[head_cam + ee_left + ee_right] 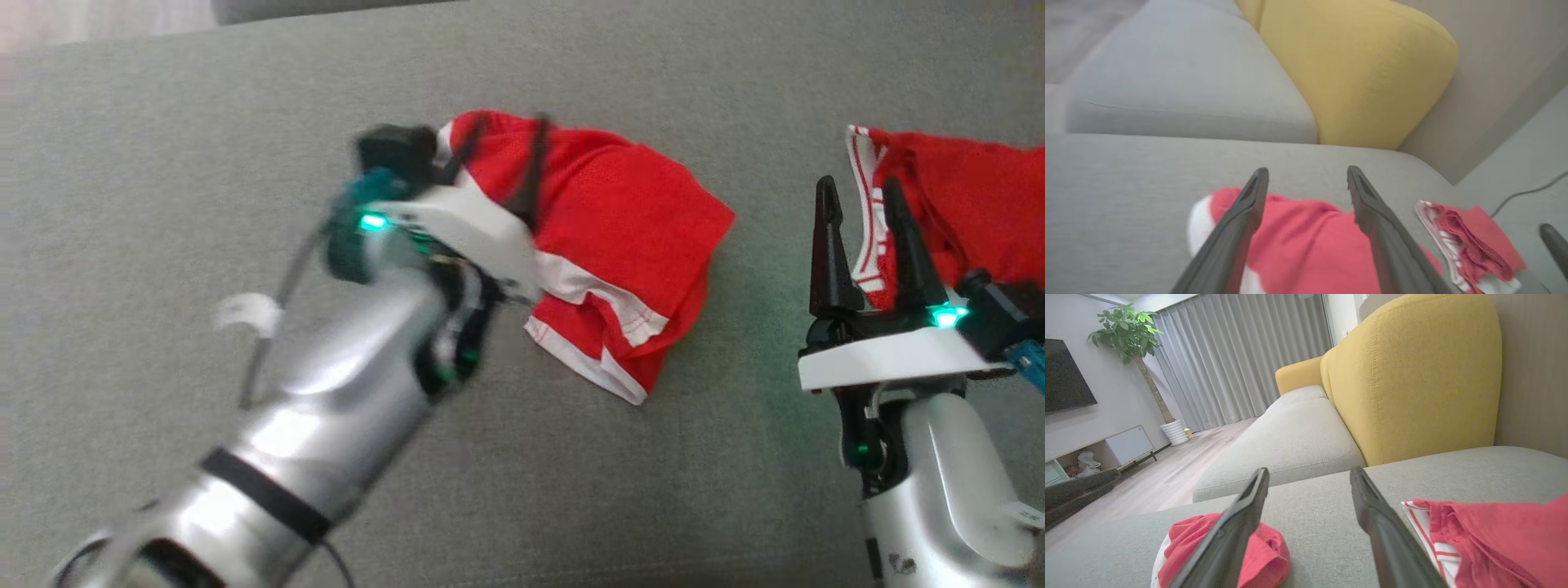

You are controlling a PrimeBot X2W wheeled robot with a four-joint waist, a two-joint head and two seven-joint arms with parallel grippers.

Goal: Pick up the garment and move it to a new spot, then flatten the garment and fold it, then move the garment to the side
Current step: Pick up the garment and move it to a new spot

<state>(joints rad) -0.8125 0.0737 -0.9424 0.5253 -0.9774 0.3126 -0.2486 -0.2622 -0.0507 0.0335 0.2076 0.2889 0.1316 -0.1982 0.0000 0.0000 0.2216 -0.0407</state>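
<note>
A crumpled red garment (629, 237) with white trim lies on the grey sofa cushion (204, 106), mid-view. My left gripper (502, 155) hovers over its left end, blurred by motion. In the left wrist view the left gripper (1307, 171) stands open, its fingers spread above the garment (1306, 241) with no cloth pinched between them. My right gripper (859, 189) is open and upright at the right, apart from that garment. The right wrist view shows the right gripper (1309, 471) open over bare cushion, with the garment (1265, 547) to its lower left.
A second red garment (971, 204) with a white striped band lies at the right, just behind my right gripper; it shows too in the wrist views (1470, 241) (1494, 535). A yellow sofa back (1412, 375) rises behind the cushion. Another grey seat cushion (1290, 437) adjoins.
</note>
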